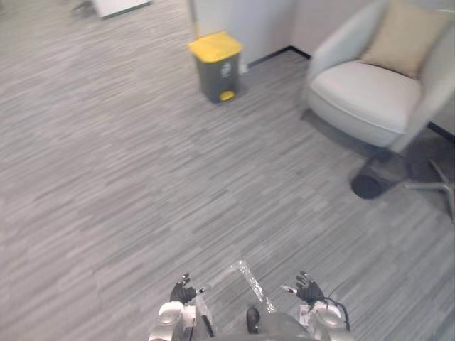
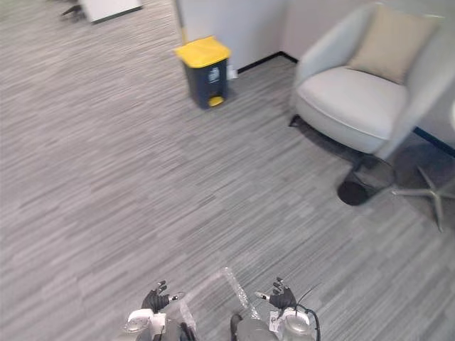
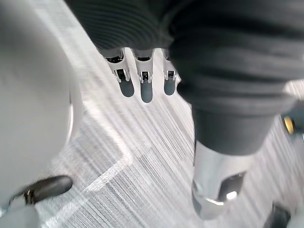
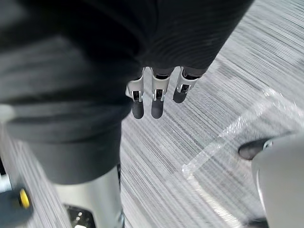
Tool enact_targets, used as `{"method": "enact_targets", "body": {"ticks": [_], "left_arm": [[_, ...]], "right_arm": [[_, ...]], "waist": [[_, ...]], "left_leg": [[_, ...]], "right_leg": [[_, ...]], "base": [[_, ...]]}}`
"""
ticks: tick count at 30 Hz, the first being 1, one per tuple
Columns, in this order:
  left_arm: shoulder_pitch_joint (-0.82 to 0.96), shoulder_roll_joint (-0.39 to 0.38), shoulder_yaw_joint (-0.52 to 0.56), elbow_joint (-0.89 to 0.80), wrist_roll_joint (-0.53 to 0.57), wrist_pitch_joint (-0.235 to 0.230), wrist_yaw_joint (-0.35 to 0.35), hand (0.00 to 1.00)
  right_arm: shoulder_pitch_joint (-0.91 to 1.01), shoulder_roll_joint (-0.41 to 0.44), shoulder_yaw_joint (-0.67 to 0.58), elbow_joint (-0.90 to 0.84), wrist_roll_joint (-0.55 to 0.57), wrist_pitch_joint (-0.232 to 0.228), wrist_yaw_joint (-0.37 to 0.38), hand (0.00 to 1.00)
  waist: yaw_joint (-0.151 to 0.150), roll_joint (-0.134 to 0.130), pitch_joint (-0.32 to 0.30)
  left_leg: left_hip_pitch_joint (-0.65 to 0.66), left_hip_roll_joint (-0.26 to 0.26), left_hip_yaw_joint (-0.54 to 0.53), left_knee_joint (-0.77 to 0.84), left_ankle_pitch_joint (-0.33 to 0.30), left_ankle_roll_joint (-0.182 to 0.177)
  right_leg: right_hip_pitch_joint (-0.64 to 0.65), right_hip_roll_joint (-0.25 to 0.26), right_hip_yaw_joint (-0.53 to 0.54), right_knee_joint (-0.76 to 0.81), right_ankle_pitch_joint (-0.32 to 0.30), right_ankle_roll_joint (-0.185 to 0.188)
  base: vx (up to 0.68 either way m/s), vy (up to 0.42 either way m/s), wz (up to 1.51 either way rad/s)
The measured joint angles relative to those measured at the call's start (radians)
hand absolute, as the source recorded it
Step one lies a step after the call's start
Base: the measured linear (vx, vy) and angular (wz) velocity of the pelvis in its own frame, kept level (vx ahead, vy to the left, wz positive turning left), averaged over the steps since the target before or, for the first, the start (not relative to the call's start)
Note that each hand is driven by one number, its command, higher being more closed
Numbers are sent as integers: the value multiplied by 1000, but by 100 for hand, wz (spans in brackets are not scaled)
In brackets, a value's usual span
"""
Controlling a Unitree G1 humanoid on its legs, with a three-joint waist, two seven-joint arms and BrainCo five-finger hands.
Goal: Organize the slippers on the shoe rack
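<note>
We find the left hand (image 1: 183, 290) and right hand (image 1: 309, 288) low over the grey floor (image 1: 142, 177), both released, fingers straight, grasping nothing. Clear tape (image 1: 250, 283) lies between them. Far beyond stand a yellow-lidded bin (image 1: 217, 67) and an armchair (image 1: 370, 99) with a cushion (image 1: 409, 35).

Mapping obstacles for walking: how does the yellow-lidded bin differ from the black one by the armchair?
The pedal bin is boxy, dark grey with a shut yellow lid; the wastebasket is round, black and open-topped. The pedal bin stands by the white wall, the wastebasket beside the armchair. Both stand upright on the floor.
</note>
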Motion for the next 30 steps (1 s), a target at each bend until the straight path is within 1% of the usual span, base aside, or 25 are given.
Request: {"method": "enact_targets", "body": {"ticks": [1,2,3,4,6,7,8,9,10,11,12,13,14,17,19,20,21,22,23,24,25,26,27,29,30], "left_arm": [[3,14,-1,-3,0,-1,2,0],[13,40,-3,-1,0,1,1,0],[16,51,-8,0,0,2,1,0],[18,62,-11,1,0,3,1,0],[14,69,-11,3,0,3,1,0],[16,72,-10,3,0,3,1,0],[19,77,-12,3,-1,3,1,0],[18,78,-12,4,-2,4,1,0],[16,79,-13,5,-9,4,1,0],[14,80,-13,5,-10,4,1,0],[4,81,-13,10,-21,5,0,0],[2,78,-13,13,-23,5,-3,0],[1,75,-13,15,-24,6,-4,0],[-2,34,-23,36,-21,18,-22,0],[-8,35,-28,35,-18,18,-26,0],[-14,40,-29,34,-17,18,-32,0],[-15,41,-29,33,-17,18,-33,0],[-14,47,-29,15,-17,18,-36,0],[-11,45,-29,-3,-17,16,-36,0],[-10,44,-28,-5,-18,15,-35,0],[-10,36,-29,-4,-19,16,-37,0],[-10,35,-29,-4,-19,15,-36,0],[-8,36,-28,-5,-20,15,-35,0],[-5,36,-28,-9,-21,14,-31,0],[-4,35,-29,-10,-21,14,-31,0]], "right_arm": [[0,11,2,4,0,-1,2,0],[4,30,7,19,0,-1,3,0],[3,36,8,24,0,0,2,0],[6,44,6,25,1,-1,2,0],[12,47,4,31,1,0,3,0],[8,47,3,34,0,0,3,0],[-8,44,4,52,0,-1,3,0],[-15,43,3,60,0,-1,3,0],[-23,34,3,63,-1,-1,3,0],[-26,32,3,64,-1,-1,3,0],[-36,24,3,68,-1,-1,2,0],[-39,17,2,69,-1,-2,2,0],[-39,17,1,69,-1,-2,2,0],[-38,-9,-9,72,0,-2,-1,0],[-36,-17,-9,76,1,-2,-1,0],[-34,-13,-8,81,0,-2,-2,0],[-34,-12,-7,82,0,-2,-1,0],[-28,-5,-5,84,2,-3,-1,0],[-25,-10,-6,90,3,-4,-1,0],[-27,-13,-7,95,4,-4,-2,0],[-29,-18,-8,102,4,-3,-3,0],[-29,-21,-10,104,4,-2,-5,0],[-26,-22,-29,115,4,-1,-10,0],[-25,-21,-47,119,3,-1,-18,0],[-24,-23,-48,119,3,-1,-18,0]], "waist": [[1,-36,-13],[8,-58,-26],[5,-70,-32],[-2,-94,-46],[1,-93,-43],[6,-91,-42],[7,-91,-41],[4,-90,-41],[0,-78,-35],[3,-74,-33],[6,-72,-27],[6,-56,-22],[5,-51,-20],[-4,-29,-20],[-4,-26,-22],[0,-41,-15],[4,-45,-14],[11,-61,-12],[17,-54,-15],[22,-55,-11],[25,-44,-15],[29,-43,-13],[40,-45,-13],[45,-42,-12],[46,-37,-15]], "left_leg": [[47,-15,75,-47,-7,16],[72,-35,135,-93,-2,31],[82,-42,156,-112,1,36],[97,-54,198,-134,4,48],[116,-53,256,-141,-2,61],[133,-47,303,-144,-5,65],[155,-44,368,-148,-5,66],[159,-42,383,-148,-5,65],[168,-27,422,-148,-17,54],[171,-21,429,-148,-19,52],[183,-1,467,-149,-23,44],[188,6,489,-148,-23,42],[190,7,491,-148,-23,42],[229,25,506,-155,-20,38],[240,41,519,-135,-20,8],[210,73,529,-22,-47,-28],[201,81,530,9,-51,-33],[147,121,528,174,-56,-31],[99,167,524,318,-55,-29],[63,184,497,390,-68,-19],[39,158,422,406,-116,-4],[38,142,400,390,-133,-1],[42,87,345,295,-158,4],[41,19,225,81,-142,19],[43,3,170,-10,-116,15]], "right_leg": [[-18,-41,-13,9,-12,51],[-34,-70,12,0,-13,48],[-39,-81,25,-4,-10,52],[-54,-96,31,-8,3,66],[-76,-113,-32,-5,19,90],[-89,-140,-155,0,22,95],[-109,-203,-410,13,28,83],[-110,-225,-492,15,37,68],[-109,-266,-666,29,65,50],[-111,-269,-694,33,68,54],[-127,-262,-758,50,79,35],[-139,-251,-786,66,81,12],[-140,-247,-782,66,81,11],[-119,-197,-721,10,91,-8],[-90,-171,-702,-40,107,-6],[-80,-159,-680,-78,105,1],[-75,-158,-677,-85,106,1],[-51,-150,-653,-120,109,3],[-40,-133,-617,-137,113,1],[-27,-126,-586,-143,126,-14],[-28,-126,-544,-144,128,-17],[-27,-128,-523,-143,130,-19],[-26,-140,-475,-144,137,-17],[-32,-149,-412,-147,141,9],[-34,-148,-389,-148,143,19]], "base": [[116,299,-130],[92,266,-131],[91,233,-104],[89,201,-88],[70,164,-91],[30,108,-112],[18,80,-110],[34,15,-104],[26,-19,-60],[55,-52,-93],[56,-119,-93],[56,-119,-89],[42,-108,-76],[47,-81,-63],[-3,-62,-35],[-31,-24,-27],[-43,-92,-44],[-15,-121,-58],[0,-129,-73],[58,-37,-86],[68,26,-69],[67,78,-99],[30,86,-94],[37,128,-108],[32,115,-75]]}}
